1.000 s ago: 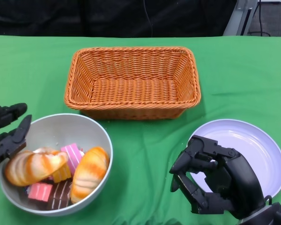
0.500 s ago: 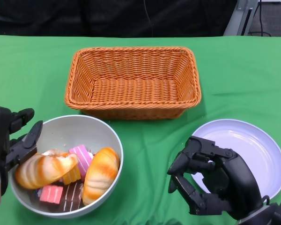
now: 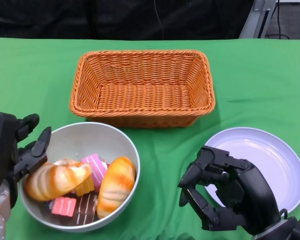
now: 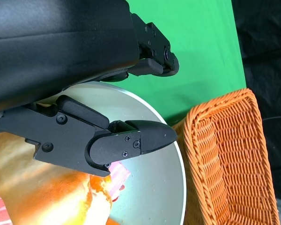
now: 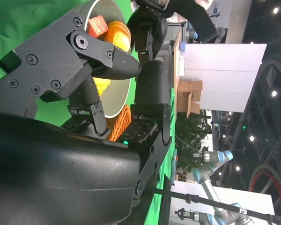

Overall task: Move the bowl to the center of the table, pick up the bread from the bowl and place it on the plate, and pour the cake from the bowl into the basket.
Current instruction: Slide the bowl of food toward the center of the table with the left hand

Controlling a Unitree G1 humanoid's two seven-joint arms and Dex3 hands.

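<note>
Left hand (image 3: 12, 150) is straddling the far-left rim of the grey bowl (image 3: 80, 135), one of its fingers (image 3: 37, 147) lying inside over the rim and the others outside it. Bowl is sitting on the green tabletop (image 3: 255, 80) at near left, just in front of the wicker basket (image 3: 142, 85), not touching it. Two bread rolls are lying in the bowl: one (image 3: 55, 180) at the left just beside the inside finger, one (image 3: 116, 186) at the right leaning on the wall. Pink, orange, red and brown cake pieces (image 3: 92, 170) are lying between and under them. Right hand (image 3: 225, 195) is hovering at near right with fingers curled inward, holding nothing, overlapping the near-left edge of the white plate (image 3: 270, 155). Plate is sitting at near right, well apart from the bowl. Basket is sitting at far centre. No readable writing or brand on any item; small signs in the right wrist background are too blurred to read.
</note>
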